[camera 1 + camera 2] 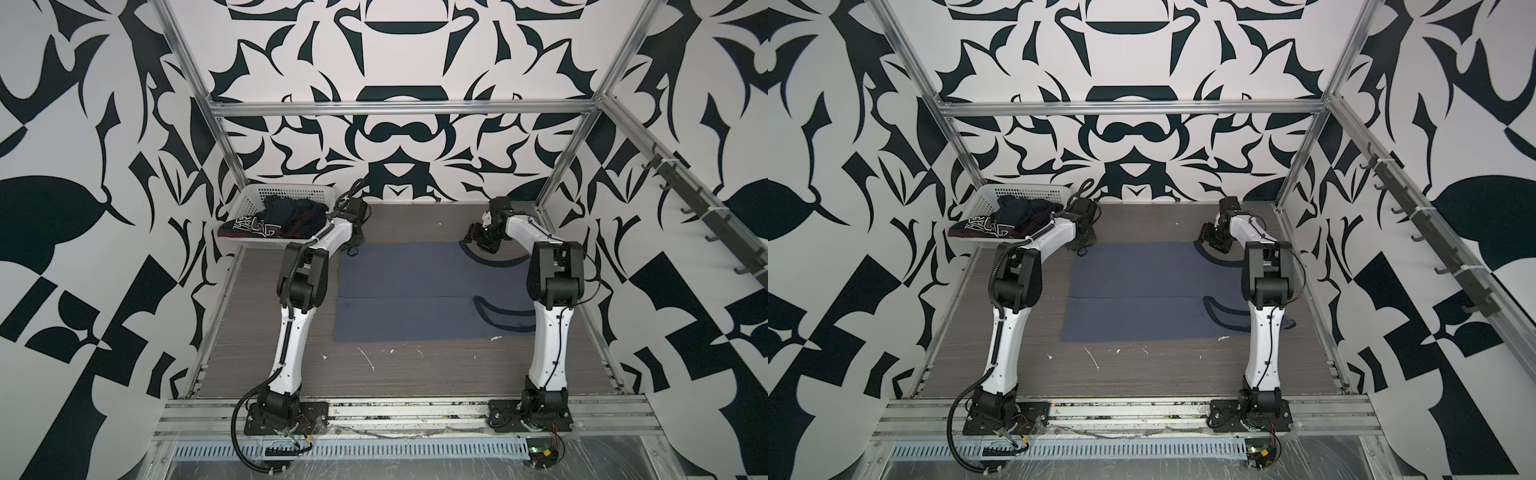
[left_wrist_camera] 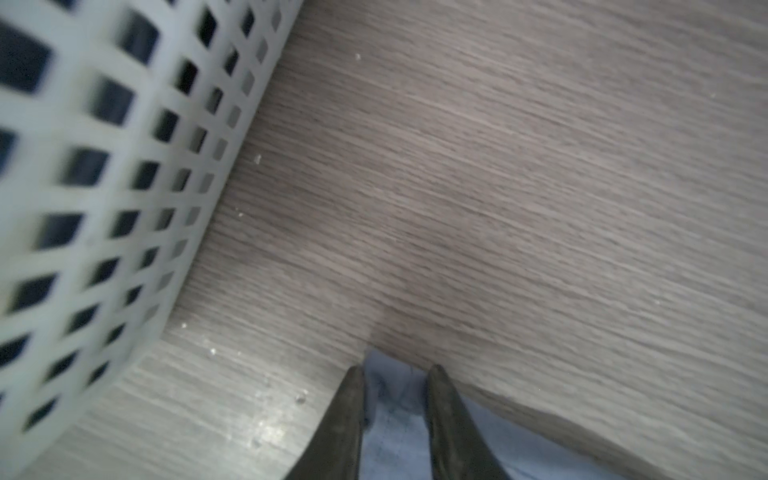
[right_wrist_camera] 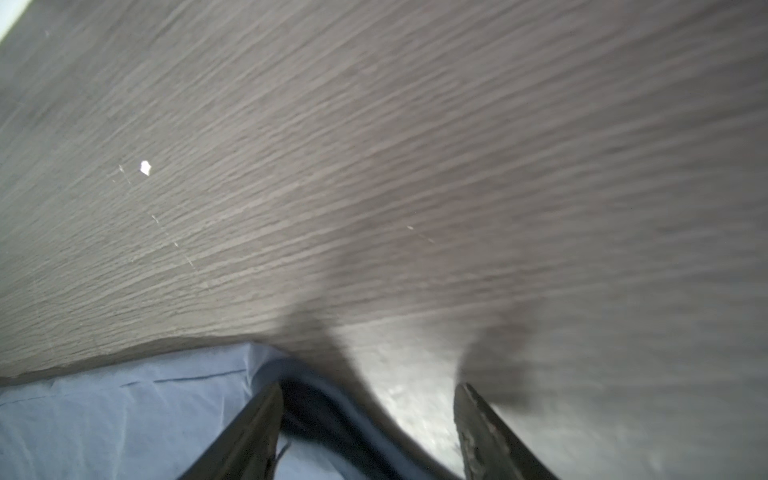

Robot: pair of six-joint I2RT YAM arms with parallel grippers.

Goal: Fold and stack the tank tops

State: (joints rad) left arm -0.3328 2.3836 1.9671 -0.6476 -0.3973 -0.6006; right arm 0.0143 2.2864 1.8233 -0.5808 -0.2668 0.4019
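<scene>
Leaving the navy tank top (image 1: 286, 220) heaped in the basket (image 1: 282, 192); straddling a far corner of the grey-blue tank top (image 1: 407, 282), spread flat on the table (image 1: 257, 332), with the left gripper (image 2: 395, 370), clamp unclear; poising the right gripper (image 3: 369, 385) open at its trimmed strap (image 3: 324, 409). Judging it light, limp: pinching corners.

You've got two tank tops: one grey-blue top (image 1: 399, 286) and one navy top (image 1: 286, 220). One basket (image 1: 286, 192), one table (image 1: 407, 374). Two arms as well, a left arm (image 1: 291, 332) and a right arm (image 1: 548, 332).
</scene>
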